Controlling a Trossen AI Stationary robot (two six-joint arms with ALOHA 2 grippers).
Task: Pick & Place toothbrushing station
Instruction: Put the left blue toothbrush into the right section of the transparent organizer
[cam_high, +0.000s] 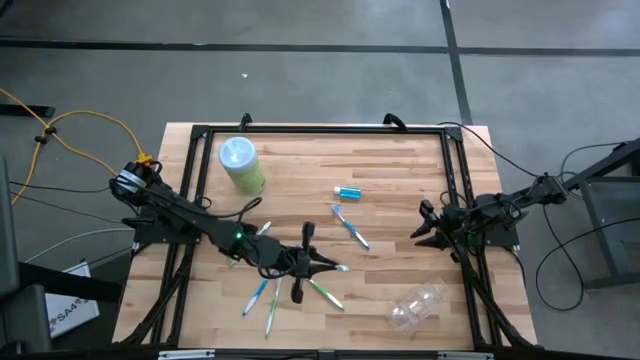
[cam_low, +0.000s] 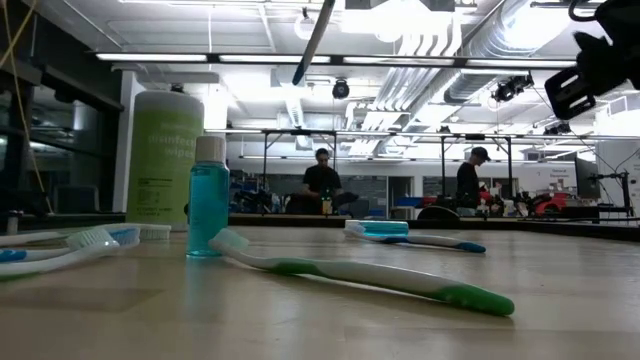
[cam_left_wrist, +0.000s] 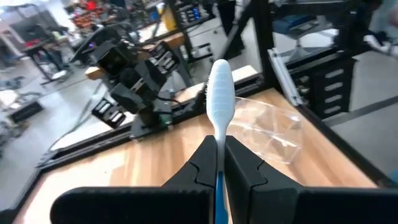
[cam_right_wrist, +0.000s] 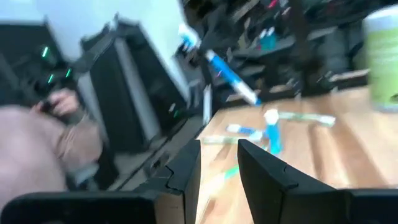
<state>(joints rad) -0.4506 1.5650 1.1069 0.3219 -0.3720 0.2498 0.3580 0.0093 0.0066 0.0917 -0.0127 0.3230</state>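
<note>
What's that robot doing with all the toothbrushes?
It's tidying a toothbrushing set. The left tool is shut on a blue toothbrush, holding it above the table near the front middle. The right tool waits open at the right edge, holding nothing. Other toothbrushes lie scattered on the wood, with a small blue tube among them. The clear cup lies on its side near the front right, with nothing in it yet.

From my high view the canister (cam_high: 241, 165) stands at the table's (cam_high: 400, 230) far left. The small tube (cam_high: 348, 192) lies mid-table, one toothbrush (cam_high: 350, 227) just nearer me. The cup (cam_high: 418, 305) lies, apparently tipped over, near right; several toothbrushes (cam_high: 272, 300) spread near centre.
</note>
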